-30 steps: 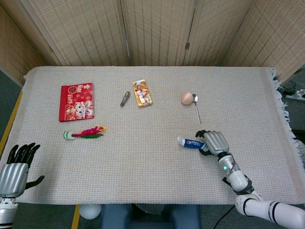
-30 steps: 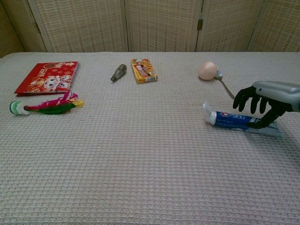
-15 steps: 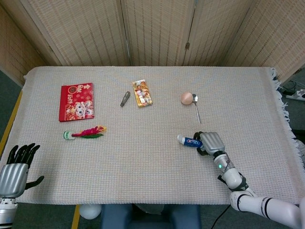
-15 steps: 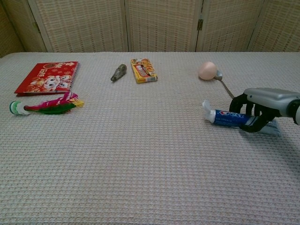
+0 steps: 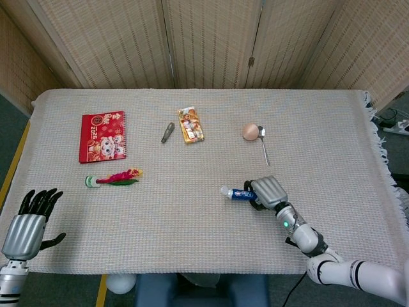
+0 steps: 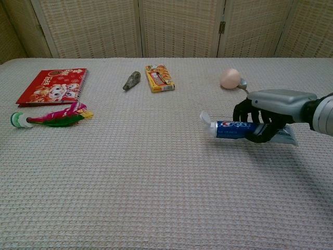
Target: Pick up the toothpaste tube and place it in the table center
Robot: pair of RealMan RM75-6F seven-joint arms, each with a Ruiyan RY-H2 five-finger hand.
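The right hand [image 6: 266, 115] grips the toothpaste tube [image 6: 232, 128] above the table [image 5: 192, 211]. The left hand [image 5: 29, 222] is open, fingers spread.

Blue-and-white toothpaste tube [image 6: 231, 128], red cartoon-printed notebook [image 5: 103, 135], pink-and-green feather toy [image 6: 54, 117], beige waffle-weave tablecloth [image 5: 192, 211].

right hand [image 6: 268, 112], gripping toothpaste tube [image 6: 231, 128]

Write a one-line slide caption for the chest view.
Right hand grips the toothpaste tube in its fingers, cap pointing left, near the egg.
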